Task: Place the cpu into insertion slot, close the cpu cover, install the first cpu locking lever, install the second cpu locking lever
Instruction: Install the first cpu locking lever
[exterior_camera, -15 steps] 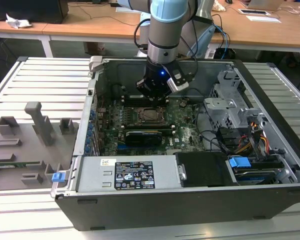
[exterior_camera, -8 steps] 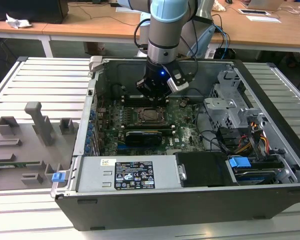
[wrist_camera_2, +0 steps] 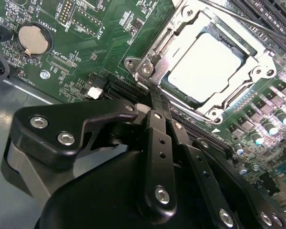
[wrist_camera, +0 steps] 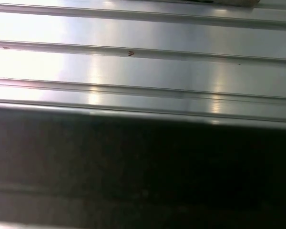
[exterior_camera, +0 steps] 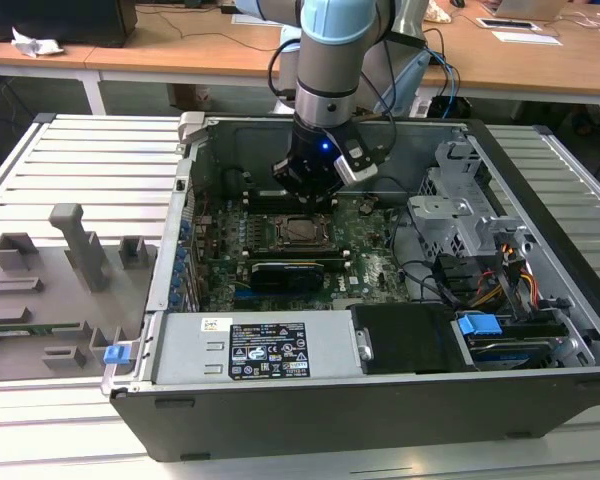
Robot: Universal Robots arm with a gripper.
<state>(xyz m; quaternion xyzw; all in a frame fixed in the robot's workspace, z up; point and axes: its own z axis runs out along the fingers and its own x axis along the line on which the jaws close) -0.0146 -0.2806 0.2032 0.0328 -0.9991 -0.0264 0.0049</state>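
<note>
The cpu lies flat in the insertion slot, its pale metal face showing through the window of the cpu cover, which is down over it. A thin lever rod runs along the socket's far side. My gripper is shut, with its black fingers pressed together and the tips right at the socket's near corner. In the exterior view the gripper hangs just behind the socket on the green motherboard.
The open computer case surrounds the board, with a power supply in front and a metal drive cage with cables on the exterior view's right. A black card sits before the socket. Grey fixtures stand on the ribbed table.
</note>
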